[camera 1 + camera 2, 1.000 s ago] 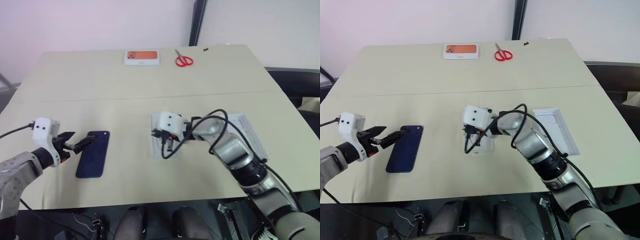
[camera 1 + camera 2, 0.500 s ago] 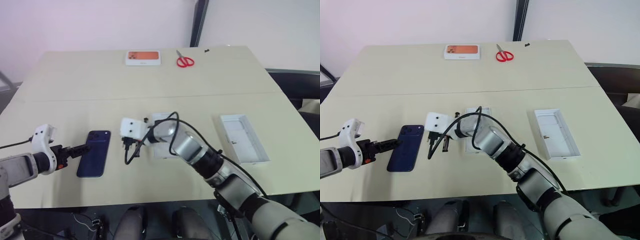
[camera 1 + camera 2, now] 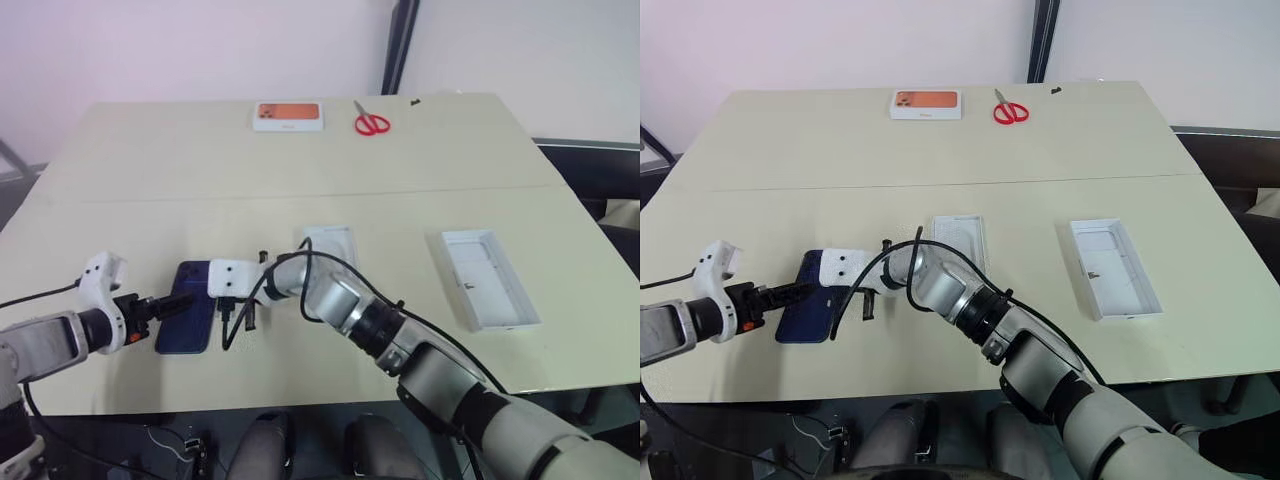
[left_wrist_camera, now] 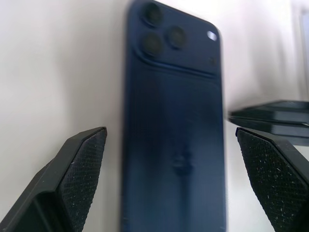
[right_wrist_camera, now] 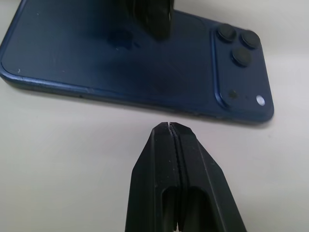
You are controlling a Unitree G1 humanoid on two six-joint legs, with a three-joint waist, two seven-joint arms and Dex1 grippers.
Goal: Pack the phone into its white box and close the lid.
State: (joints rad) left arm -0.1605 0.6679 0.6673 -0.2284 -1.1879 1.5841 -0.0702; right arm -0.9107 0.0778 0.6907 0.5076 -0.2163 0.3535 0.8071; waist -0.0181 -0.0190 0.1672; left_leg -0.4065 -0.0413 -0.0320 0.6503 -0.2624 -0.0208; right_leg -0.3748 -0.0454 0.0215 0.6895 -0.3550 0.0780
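Reaching: my right arm has swung across the desk (image 3: 420, 150) from the middle tray toward the phone, and my right tool (image 3: 240, 318) now sits just beside the phone's near long edge, its fingers pressed together with nothing between them.
Desk: pale and wide, carrying everything; a white box printed with an orange picture (image 3: 287, 116) and red scissors (image 3: 369, 122) lie at the far edge, well apart from the work.
Lid: I take the open tray on my right (image 3: 488, 277) for the lid; it lies pale side up, holding nothing but a few small marks.
White box: I take the shallow tray near the middle (image 3: 331, 240) for the box; it lies open and my arm partly crosses it. I see no phone in it; more of its floor I cannot tell.
Phone: the dark navy phone (image 3: 188, 305) lies flat on the desk, back up, lenses toward the far end, between my two tools and in no container.
Left tool: my left tool (image 4: 169, 145) is spread wide, one finger on each side of the phone's middle, not yet gripping.
Meaning: with both tools now at the phone, I judge the pick-up is starting; packing and closing remain undone.
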